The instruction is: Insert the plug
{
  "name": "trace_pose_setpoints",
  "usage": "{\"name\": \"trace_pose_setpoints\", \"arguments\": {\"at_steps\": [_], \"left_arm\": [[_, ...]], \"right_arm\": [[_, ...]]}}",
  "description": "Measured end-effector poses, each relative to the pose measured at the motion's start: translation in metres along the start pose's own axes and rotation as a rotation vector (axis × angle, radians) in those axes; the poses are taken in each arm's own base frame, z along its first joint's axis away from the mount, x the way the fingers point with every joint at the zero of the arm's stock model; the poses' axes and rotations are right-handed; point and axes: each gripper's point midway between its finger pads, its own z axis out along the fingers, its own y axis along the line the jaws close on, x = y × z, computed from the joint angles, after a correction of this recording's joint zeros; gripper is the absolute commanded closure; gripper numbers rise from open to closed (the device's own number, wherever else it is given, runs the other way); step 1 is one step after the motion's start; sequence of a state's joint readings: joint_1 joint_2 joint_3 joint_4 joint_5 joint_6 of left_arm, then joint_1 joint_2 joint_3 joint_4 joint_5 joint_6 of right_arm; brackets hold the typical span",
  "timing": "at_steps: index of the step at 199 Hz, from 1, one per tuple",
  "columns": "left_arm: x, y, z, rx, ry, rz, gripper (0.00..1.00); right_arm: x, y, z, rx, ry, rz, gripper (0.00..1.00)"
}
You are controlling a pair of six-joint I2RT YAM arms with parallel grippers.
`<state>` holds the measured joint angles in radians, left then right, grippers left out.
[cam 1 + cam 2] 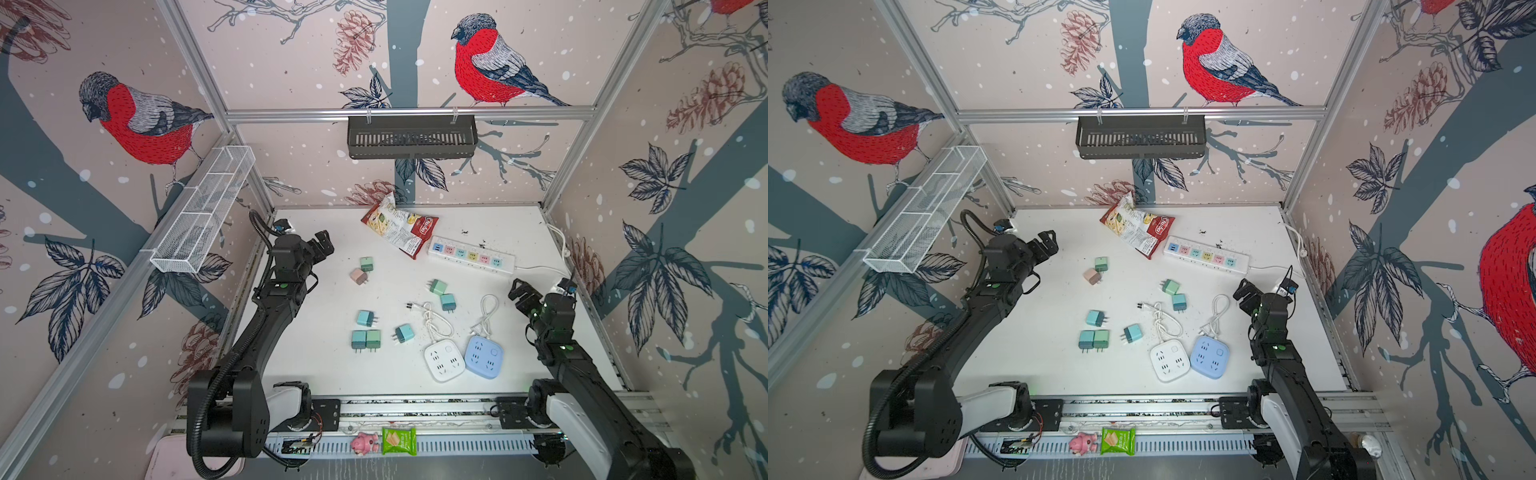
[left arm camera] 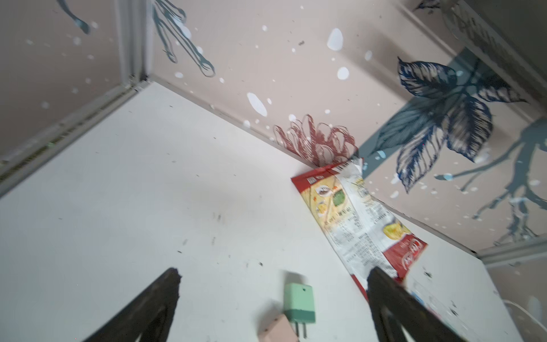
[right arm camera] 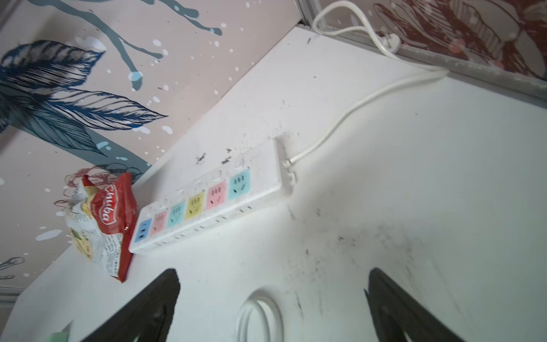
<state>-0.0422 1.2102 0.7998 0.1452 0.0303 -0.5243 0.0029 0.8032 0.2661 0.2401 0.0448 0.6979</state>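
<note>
Several small two-prong plugs lie loose on the white table: a green plug [image 1: 366, 264] [image 2: 299, 302] beside a pink plug [image 1: 358, 276] [image 2: 276, 331], and more teal and green ones near the middle [image 1: 437, 286] [image 1: 365, 339]. A long white power strip [image 1: 471, 254] [image 3: 207, 204] with coloured sockets lies at the back right. A white square socket block [image 1: 444, 360] and a blue one [image 1: 483, 357] sit at the front. My left gripper [image 1: 322, 243] [image 2: 273, 275] hangs open above the table, left of the green plug. My right gripper [image 1: 519, 293] [image 3: 273, 275] is open and empty, right of the blue block.
A red and white snack bag [image 1: 399, 228] lies at the back by the power strip. White cables [image 1: 434, 320] coil behind the socket blocks. A black basket [image 1: 411, 137] hangs on the back rail and a white wire basket [image 1: 203, 212] on the left wall.
</note>
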Motion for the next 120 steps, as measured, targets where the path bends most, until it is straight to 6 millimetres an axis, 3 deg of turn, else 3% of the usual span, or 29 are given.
{"name": "trace_pose_setpoints", "arguments": {"at_steps": [15,33,48,65,81,100,120], "left_arm": [[0.004,-0.003,0.000,0.019,0.014,-0.023,0.02],[0.016,0.005,0.007,0.018,0.053,-0.062,0.03],[0.024,0.012,0.017,0.019,0.111,-0.115,0.19],[0.019,0.006,0.021,0.041,0.130,-0.132,0.24],[0.019,-0.018,0.021,0.090,0.139,-0.109,0.26],[0.030,-0.044,0.020,0.120,0.166,-0.038,0.27],[0.051,-0.044,0.019,0.107,0.202,0.036,0.28]], "right_arm": [[-0.010,0.015,0.007,-0.032,0.009,-0.020,0.00],[-0.011,0.015,0.017,-0.005,0.037,-0.025,0.00],[-0.012,0.010,0.028,0.034,0.050,-0.042,0.01],[-0.013,0.006,0.045,0.088,0.080,-0.057,0.11],[-0.019,0.010,0.072,0.124,0.127,-0.076,0.17],[-0.025,0.032,0.114,0.120,0.194,-0.103,0.23],[-0.014,0.061,0.159,0.101,0.295,-0.162,0.26]]}}
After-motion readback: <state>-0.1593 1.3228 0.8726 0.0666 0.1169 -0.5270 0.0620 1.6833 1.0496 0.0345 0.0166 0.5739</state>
